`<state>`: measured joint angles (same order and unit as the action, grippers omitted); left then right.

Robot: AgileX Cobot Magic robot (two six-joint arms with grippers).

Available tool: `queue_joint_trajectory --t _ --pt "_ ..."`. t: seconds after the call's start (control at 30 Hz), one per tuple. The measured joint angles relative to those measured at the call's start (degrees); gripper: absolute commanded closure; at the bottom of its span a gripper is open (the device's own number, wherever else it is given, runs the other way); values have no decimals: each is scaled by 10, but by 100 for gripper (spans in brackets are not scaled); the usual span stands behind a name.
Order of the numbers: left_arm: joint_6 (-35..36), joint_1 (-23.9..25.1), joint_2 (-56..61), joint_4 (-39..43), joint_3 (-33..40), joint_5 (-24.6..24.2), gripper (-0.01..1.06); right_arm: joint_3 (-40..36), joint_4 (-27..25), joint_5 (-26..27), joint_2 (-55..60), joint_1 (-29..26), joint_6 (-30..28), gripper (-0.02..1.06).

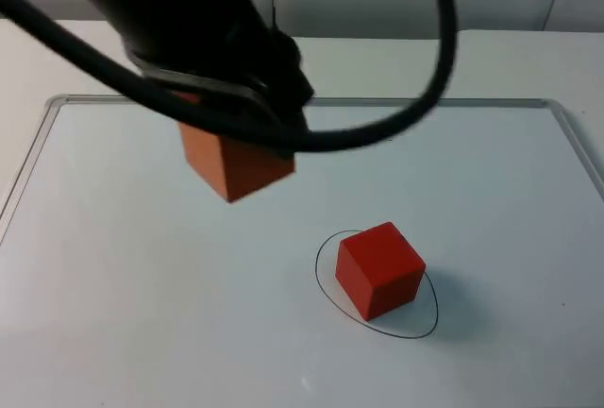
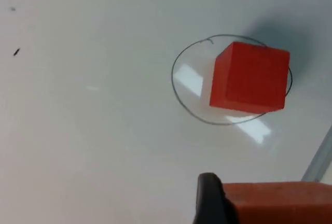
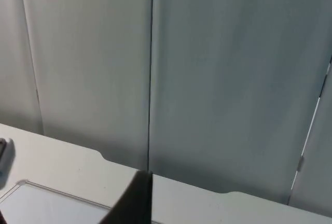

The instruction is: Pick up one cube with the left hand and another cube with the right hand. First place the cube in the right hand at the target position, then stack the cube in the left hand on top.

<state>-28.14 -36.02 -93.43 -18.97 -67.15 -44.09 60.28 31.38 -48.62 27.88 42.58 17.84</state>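
A red cube [image 1: 379,268] sits on the table inside a thin pen-drawn oval [image 1: 326,285], turned a little off square; it also appears in the left wrist view [image 2: 251,78]. My left gripper [image 1: 234,123] hangs above the table to the left of and behind that oval, shut on a second orange-red cube [image 1: 236,164]. Under the black fingertip [image 2: 208,199] the held cube's top edge [image 2: 280,203] can be seen, and the gripper body hides its upper part from above. My right gripper [image 3: 136,199] waits raised off the work area, pointing at the partition wall.
The work surface is a white board with a thin metal rim [image 1: 453,102] along its back and sides. The grey partition wall [image 3: 207,79] stands behind the table. Open board lies to the left of and in front of the oval.
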Motion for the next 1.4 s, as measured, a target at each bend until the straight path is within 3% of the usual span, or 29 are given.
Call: queue_joint_trajectory --t 0.17,0.4,0.8,1.4 --pt "-1 -36 -63 -1 -35 39 101 0 0 -6 0 0 0 0" --pt "-1 -47 -100 -2 -46 92 101 0 0 -7 0 0 0 0" --pt "-1 -79 -168 -2 -102 107 101 0 0 -10 0 0 0 0" --pt "1 -83 -216 -3 -110 121 101 0 0 -13 0 0 0 0"
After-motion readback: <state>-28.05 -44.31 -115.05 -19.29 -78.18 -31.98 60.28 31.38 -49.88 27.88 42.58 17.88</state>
